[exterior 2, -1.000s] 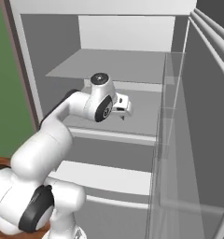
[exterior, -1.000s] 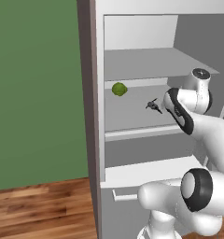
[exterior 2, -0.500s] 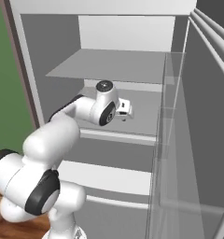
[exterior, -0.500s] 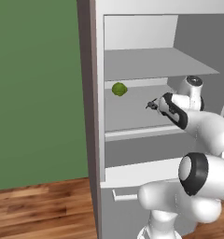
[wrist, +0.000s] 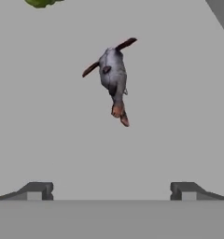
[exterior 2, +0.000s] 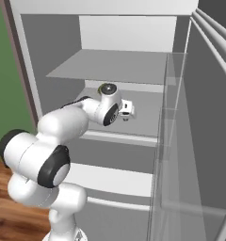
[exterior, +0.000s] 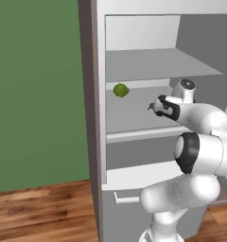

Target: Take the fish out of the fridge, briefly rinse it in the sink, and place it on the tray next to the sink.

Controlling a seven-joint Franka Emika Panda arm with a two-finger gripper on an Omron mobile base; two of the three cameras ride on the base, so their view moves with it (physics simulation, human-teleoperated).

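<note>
Right, your two-finger gripper (wrist: 111, 190) is spread wide w/ nothing in it, hovering over the pale grey fridge's (exterior: 144, 47) middle shelf. The small slim silvery-grey fish (wrist: 114, 77) lies flat on that shelf straight ahead, apart from the fingertips (wrist: 39, 190); round green ball-like item (exterior: 120, 90) sits farther off. Expect it light, prob. slick and narrow. Pinch across the thick mid-body, not the tapered tail.

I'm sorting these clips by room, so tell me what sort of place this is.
Most likely a home kitchen, at an open fridge: a tall pale grey fridge with white-grey shelves, a small silvery-grey fish and a round green ball-like item on a shelf, wooden floorboards beside it.
</note>
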